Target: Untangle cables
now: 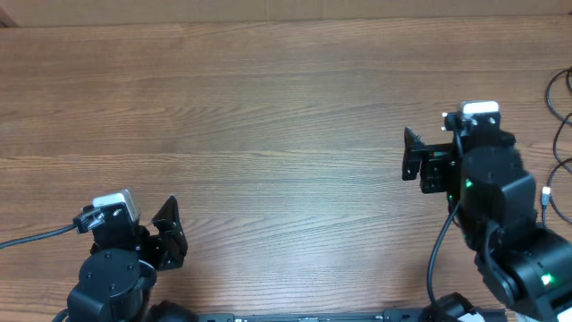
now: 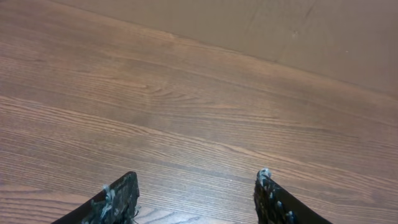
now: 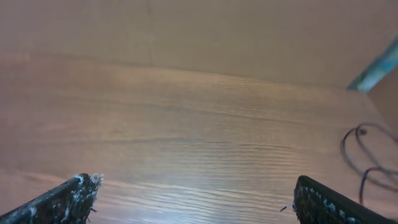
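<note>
Thin black cables loop along the far right edge of the wooden table, one ending in a small light-tipped plug. In the right wrist view the same cables curl at the right side, well off from the fingers. My right gripper points forward over bare wood, away from the cords, open and empty. My left gripper sits at the near left, far from the cables. Its fingers stand apart over bare table, nothing between them.
A brown wall or board rises behind the table's far edge. A thicker black robot cable trails left from the left arm. A bluish strip shows at the right wrist view's upper right.
</note>
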Tool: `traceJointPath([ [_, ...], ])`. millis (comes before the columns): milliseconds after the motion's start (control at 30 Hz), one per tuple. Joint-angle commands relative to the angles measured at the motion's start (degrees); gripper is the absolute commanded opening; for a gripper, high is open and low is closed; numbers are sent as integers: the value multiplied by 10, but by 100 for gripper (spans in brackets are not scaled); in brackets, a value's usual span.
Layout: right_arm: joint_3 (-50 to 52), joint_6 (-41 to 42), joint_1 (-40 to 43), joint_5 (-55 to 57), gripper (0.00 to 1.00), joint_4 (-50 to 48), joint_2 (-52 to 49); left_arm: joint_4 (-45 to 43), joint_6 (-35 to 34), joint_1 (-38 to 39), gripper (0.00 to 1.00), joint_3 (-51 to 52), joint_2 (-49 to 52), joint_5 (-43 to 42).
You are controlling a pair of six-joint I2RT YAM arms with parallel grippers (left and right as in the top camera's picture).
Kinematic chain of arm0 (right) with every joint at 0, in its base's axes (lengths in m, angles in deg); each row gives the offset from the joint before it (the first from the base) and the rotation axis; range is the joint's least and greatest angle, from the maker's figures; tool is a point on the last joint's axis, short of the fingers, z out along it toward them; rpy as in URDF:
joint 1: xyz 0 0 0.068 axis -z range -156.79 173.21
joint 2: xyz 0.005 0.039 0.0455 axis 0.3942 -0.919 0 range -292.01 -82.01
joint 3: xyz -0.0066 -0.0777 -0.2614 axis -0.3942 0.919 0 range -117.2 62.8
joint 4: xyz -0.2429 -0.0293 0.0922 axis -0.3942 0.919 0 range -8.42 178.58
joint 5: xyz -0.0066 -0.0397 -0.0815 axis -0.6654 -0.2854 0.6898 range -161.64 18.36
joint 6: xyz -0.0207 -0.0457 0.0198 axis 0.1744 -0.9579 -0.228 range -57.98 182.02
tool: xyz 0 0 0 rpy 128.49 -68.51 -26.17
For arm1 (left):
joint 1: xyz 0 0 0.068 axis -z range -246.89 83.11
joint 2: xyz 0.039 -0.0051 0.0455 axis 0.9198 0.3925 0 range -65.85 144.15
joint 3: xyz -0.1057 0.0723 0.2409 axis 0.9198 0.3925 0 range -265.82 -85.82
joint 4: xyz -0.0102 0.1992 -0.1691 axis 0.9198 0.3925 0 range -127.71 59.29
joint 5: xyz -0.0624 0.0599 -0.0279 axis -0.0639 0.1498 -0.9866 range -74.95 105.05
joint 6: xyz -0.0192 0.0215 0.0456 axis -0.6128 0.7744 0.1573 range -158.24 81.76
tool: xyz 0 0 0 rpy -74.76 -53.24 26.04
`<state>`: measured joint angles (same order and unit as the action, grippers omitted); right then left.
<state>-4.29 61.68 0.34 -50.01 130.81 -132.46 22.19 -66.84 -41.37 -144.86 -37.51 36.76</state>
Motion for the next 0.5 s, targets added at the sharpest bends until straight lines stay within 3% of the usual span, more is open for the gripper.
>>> traceJointPath([
  [0,-1,-76,50,-87,100,-17,-12,-6,-8,0,60,1,-5,-3],
  [333,-1,-74,269,-310,100,-82,-65,-19,-8,0,61,1,-5,-3],
  [467,-1,-74,290,-367,100,-94,-73,-28,-8,0,79,1,-5,-3],
])
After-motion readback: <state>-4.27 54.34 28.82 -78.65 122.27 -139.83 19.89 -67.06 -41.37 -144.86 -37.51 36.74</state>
